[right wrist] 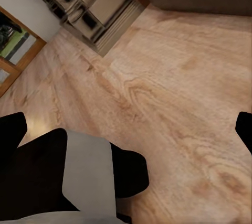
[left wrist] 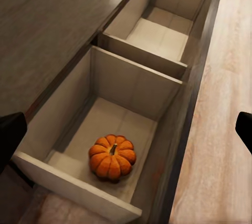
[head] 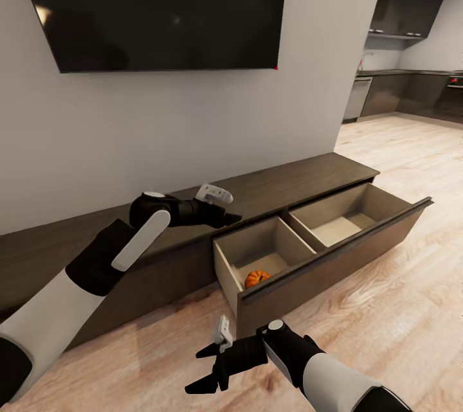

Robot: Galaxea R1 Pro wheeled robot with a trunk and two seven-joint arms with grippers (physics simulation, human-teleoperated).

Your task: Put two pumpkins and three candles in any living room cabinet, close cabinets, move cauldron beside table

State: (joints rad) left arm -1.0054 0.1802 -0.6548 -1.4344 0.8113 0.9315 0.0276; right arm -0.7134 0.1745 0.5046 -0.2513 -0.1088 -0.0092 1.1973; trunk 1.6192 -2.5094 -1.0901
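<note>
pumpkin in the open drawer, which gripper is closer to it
Left. The left gripper hangs open just above the drawer, over the pumpkin. The right gripper is open lower down over the floor, in front of the drawer.

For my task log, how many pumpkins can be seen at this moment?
1. The pumpkin lies in the left compartment of the open drawer, near its front wall. The right compartment looks empty, though the drawer front hides part of its floor.

Dark-brown matt wood on the cabinet (head: 302, 184); smooth tan drawer interior (left wrist: 126, 124); glossy black TV (head: 154, 7) above; light grained wood plank floor (right wrist: 173, 98).
</note>
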